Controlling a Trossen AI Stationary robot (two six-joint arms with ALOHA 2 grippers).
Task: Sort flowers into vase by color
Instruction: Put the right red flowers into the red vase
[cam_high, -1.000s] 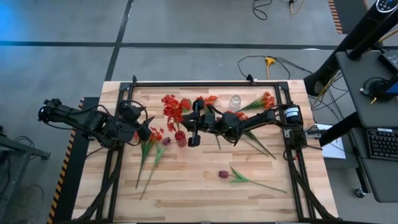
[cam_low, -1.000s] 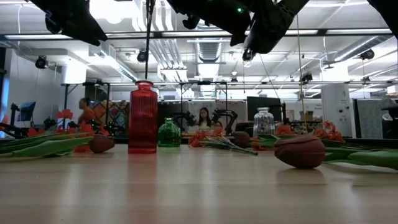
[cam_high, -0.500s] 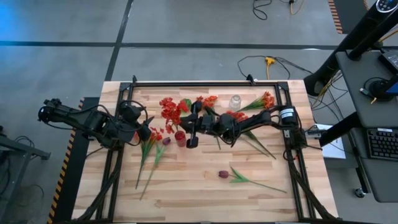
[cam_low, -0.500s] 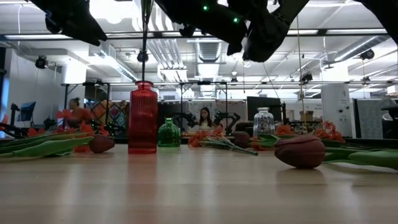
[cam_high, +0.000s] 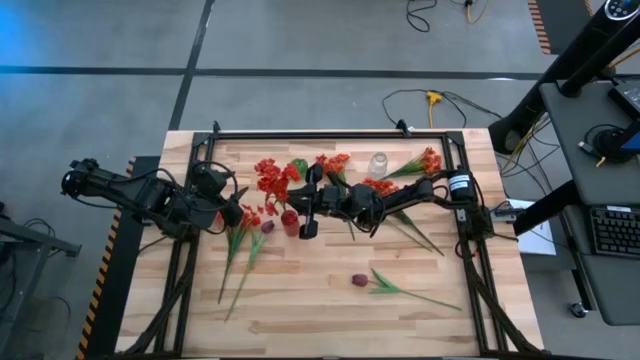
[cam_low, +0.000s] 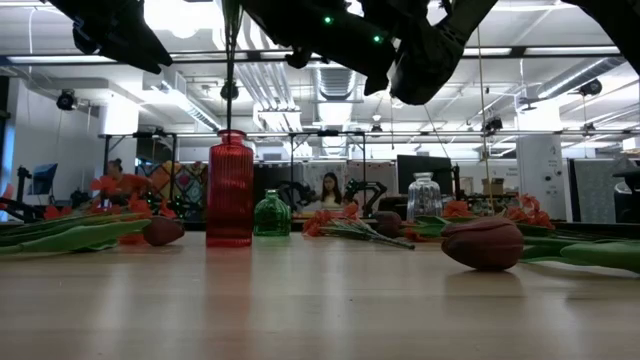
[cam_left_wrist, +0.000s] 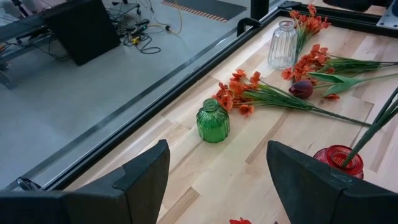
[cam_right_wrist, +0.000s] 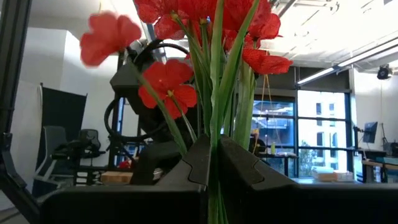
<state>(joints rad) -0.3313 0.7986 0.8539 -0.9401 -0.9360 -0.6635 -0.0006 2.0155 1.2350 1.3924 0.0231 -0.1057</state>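
The right gripper (cam_right_wrist: 211, 163) is clamped tight around the thin green stalks of a red flower stem (cam_right_wrist: 214, 74), an artificial spray with clustered red blooms and long narrow leaves. In the overhead view this gripper (cam_high: 308, 196) hangs above the middle of the pale wooden table (cam_high: 330, 305), holding the stem (cam_high: 270, 178) upright with its lower end going into the mouth of a tall ribbed red glass vase (cam_high: 290, 222). At table height the stalk (cam_low: 231, 60) runs straight down into the vase's neck (cam_low: 230, 188).

The left gripper (cam_left_wrist: 214, 180) has its two dark fingers (cam_left_wrist: 146, 171) spread wide with nothing between them. From above it (cam_high: 232, 212) waits just left of the red vase.

Beyond the red vase stands a small squat green glass vase (cam_left_wrist: 212, 121), and farther back a clear ribbed glass vase (cam_left_wrist: 283, 45). Orange-red flower stems (cam_left_wrist: 249, 93) lie flat on the wood near the green vase, with a dark purple bud (cam_left_wrist: 301, 89) among them. More orange-red stems (cam_high: 425, 162) lie by the clear vase.

Toward the table's left side, orange-red and purple stems (cam_high: 240, 245) lie flat. A single purple tulip-like stem (cam_high: 385, 285) lies alone nearer the front edge.

No readable writing or brand marks show on any vase or on the arms. A person (cam_low: 328, 188) sits far back in the room.
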